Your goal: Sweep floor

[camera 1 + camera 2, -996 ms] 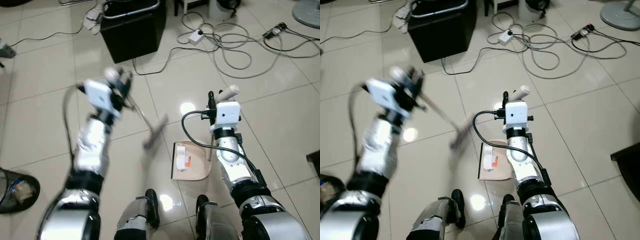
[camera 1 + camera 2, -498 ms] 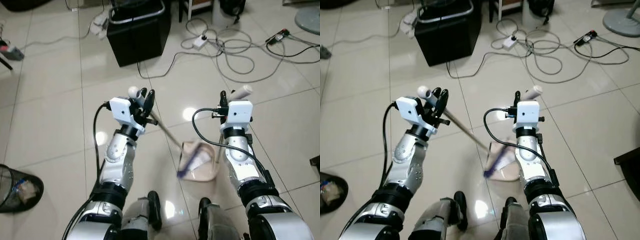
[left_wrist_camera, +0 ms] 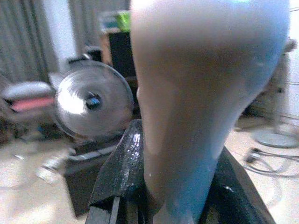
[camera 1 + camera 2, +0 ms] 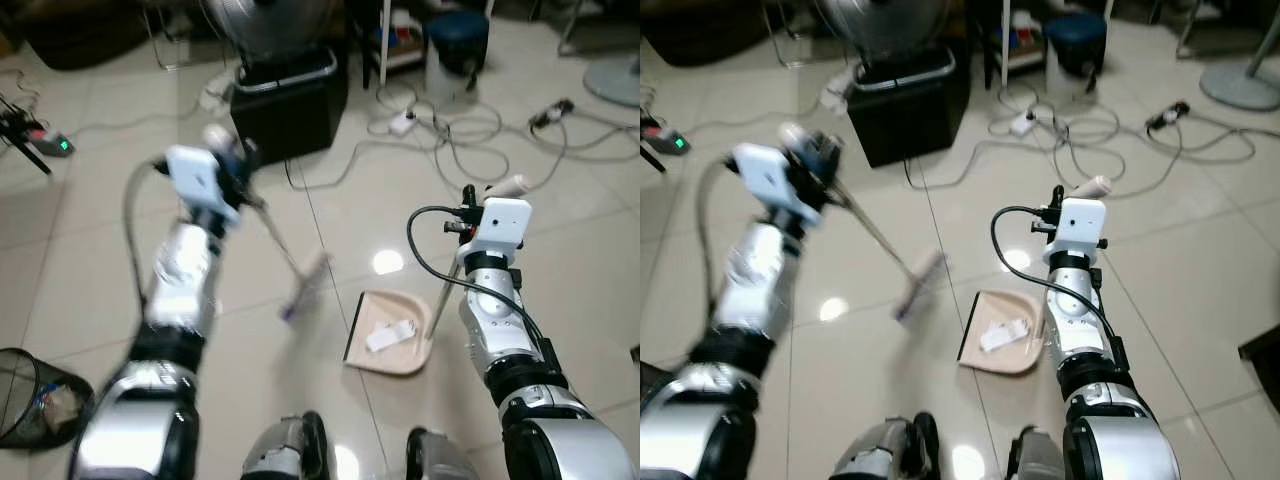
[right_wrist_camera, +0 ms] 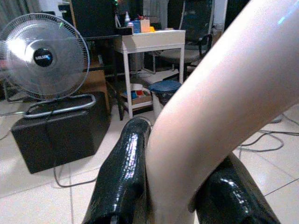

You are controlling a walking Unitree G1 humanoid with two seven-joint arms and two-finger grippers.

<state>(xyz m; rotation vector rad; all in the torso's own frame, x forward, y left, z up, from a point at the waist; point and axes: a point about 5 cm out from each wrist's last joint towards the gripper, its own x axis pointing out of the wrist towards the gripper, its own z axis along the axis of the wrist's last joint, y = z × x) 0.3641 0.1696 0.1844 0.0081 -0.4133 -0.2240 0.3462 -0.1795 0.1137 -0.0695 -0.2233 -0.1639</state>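
**One sweep done, broom swung aside**

Half a second ago the broom's (image 4: 300,285) head lay across the dustpan (image 4: 388,346); now it is blurred with motion and well to the left of the pan, over bare tile. The left arm has lifted and swung outward. A pale scrap (image 4: 390,335) lies inside the pan, where it already lay before the last stroke, and this looks like the broom being swung aside as the sweeping ends. The head camera has also tilted up, bringing in a fan (image 4: 880,18) behind the black box (image 4: 912,105).

The left gripper (image 4: 232,165) is clenched on the broom's pale handle, its black fingers (image 3: 122,172) pressed against both sides in the wrist view. The right gripper (image 4: 470,205) grasps the dustpan's upright handle (image 5: 219,116) likewise, with a finger on each side, holding the pan flat on the floor just in front of the robot's feet.
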